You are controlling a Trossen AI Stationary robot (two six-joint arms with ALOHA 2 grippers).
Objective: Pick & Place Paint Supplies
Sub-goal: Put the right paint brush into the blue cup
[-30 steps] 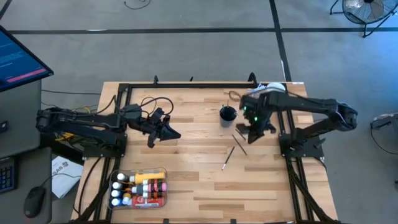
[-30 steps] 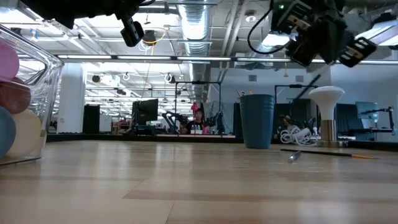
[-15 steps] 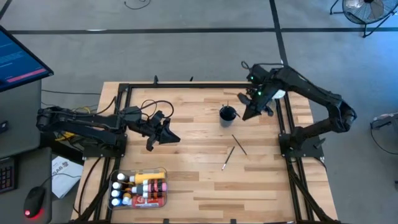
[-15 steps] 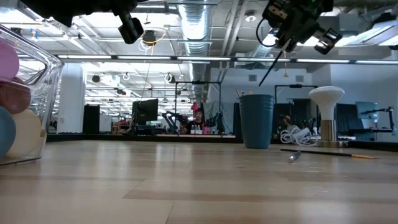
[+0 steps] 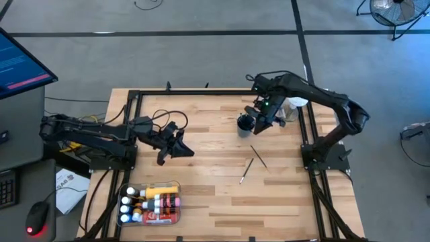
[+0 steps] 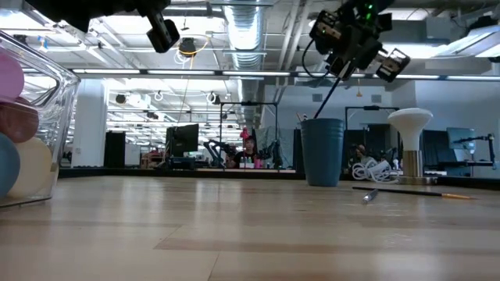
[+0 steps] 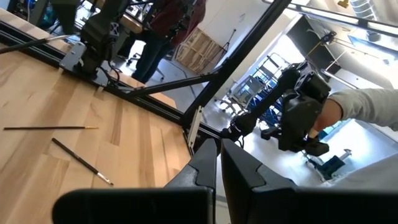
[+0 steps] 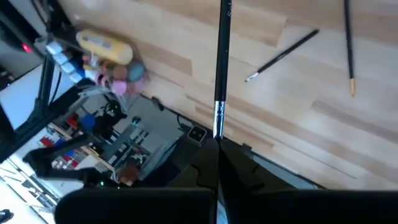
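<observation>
My right gripper (image 5: 259, 122) hangs over the dark blue cup (image 5: 246, 124) at the table's far right, shut on a thin dark brush (image 6: 328, 95). The brush slants down to the cup's rim (image 6: 316, 119). Two more brushes (image 5: 259, 156) (image 5: 247, 169) lie flat on the wood nearer the front. Small paint bottles and a yellow one lie in a clear tray (image 5: 151, 202) at the front left. My left gripper (image 5: 183, 148) waits shut above the table's left half, holding nothing. My right gripper pinches the brush between its two fingers at the end beside the silver ferrule (image 8: 217, 118). The fingers slant downward and lie along the brush. The long handle sticks out ahead of them, clear of the table, and its free end (image 6: 316, 117) is at the cup's mouth.
A white-topped object (image 6: 410, 123) stands to the right of the cup near the far right corner. A black frame rail (image 5: 201, 92) runs along the table's far edge. Bare wood lies in the middle. Beyond the table a person's grey sleeve (image 7: 367, 106) shows.
My right gripper has carried the brush up and toward the table's far edge, then left to the cup, tipping further downward. The brush's free end has come to the cup's mouth. The two loose brushes have stayed where they lay.
</observation>
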